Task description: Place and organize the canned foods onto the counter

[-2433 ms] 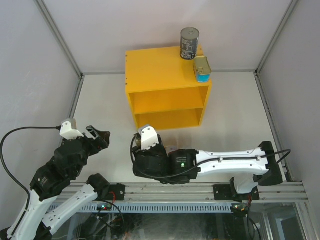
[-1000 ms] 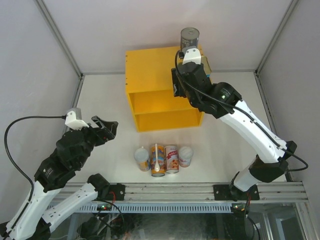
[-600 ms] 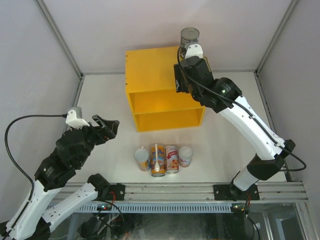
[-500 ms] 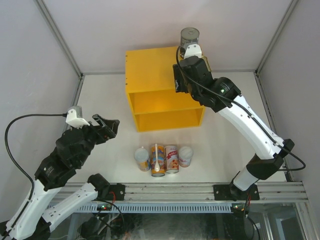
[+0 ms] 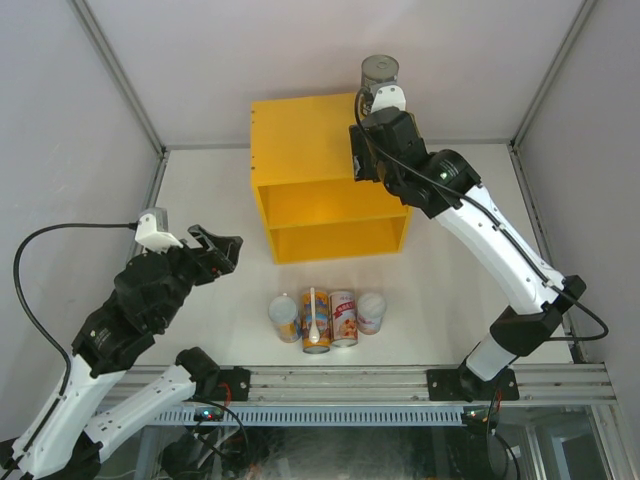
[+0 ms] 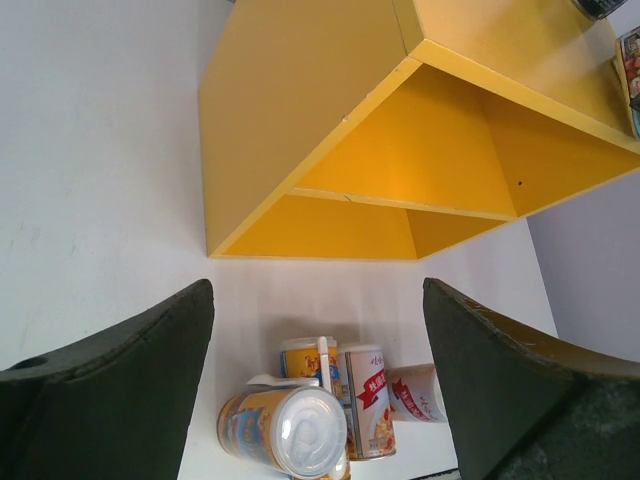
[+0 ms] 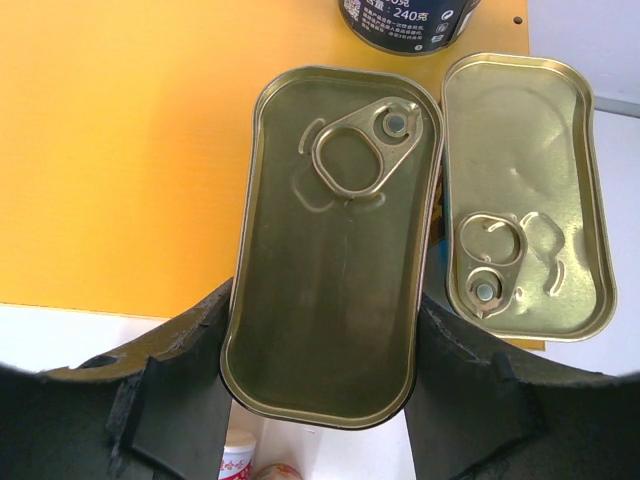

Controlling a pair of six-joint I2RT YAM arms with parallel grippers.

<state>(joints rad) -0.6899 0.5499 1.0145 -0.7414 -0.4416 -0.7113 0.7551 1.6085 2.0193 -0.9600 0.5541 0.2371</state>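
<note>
The yellow counter (image 5: 320,175) stands at the back. My right gripper (image 5: 384,150) is over its top right corner, shut on a flat gold-lidded tin (image 7: 335,245). That tin lies beside the second gold-lidded tin (image 7: 525,195), its near end past the counter's front edge. The dark grey can (image 5: 379,75) stands behind them and also shows in the right wrist view (image 7: 405,22). On the table lie an orange-blue can (image 5: 285,317), an orange-blue can with a white spoon (image 5: 316,320), a white-red can (image 5: 343,317) and an upright white-red can (image 5: 371,311). My left gripper (image 5: 215,250) is open and empty, left of them.
Grey walls enclose the white table (image 5: 470,230) on three sides. The counter's two front compartments (image 6: 420,170) hold nothing. The metal rail (image 5: 330,385) with the arm bases runs along the near edge.
My right arm rose from above the table near the cans to the counter's top right corner with the tin. My left gripper drifted slightly up and right.
</note>
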